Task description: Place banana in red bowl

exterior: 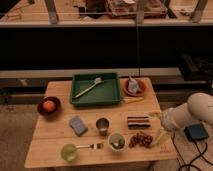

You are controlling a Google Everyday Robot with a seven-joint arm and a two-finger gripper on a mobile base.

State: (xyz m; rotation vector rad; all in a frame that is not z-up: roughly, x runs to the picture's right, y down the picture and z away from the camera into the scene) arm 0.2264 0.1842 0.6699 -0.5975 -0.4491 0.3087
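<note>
- End effector (pixel 159 126) is found at the right edge of the table (pixel 52 136), just right of the brown-striped block (pixel 138 121), at the tip of the white arm (pixel 192 114) that reaches in from the right.
- It is spread open; nothing is seen to be carried in it.
- It is judged to be held there as a starting pose, since the banana (pixel 132 100) lies farther off and a little to the left, apart from it.
- The banana is seen as a slim, pale yellow, slightly curved strip, laid flat on the wood between the green tray's (pixel 96 90) right near corner and the red bowl (pixel 141 91).
- The red bowl is set just beyond the banana, so only a short lift and carry is judged to be needed.
- A crumpled pale item (pixel 132 86) is already held in that shallow orange-red bowl, so little free room is left and the banana may have to be rested against it.
- The darker maroon bowl (pixel 48 107), at the left, is not the target.
</note>
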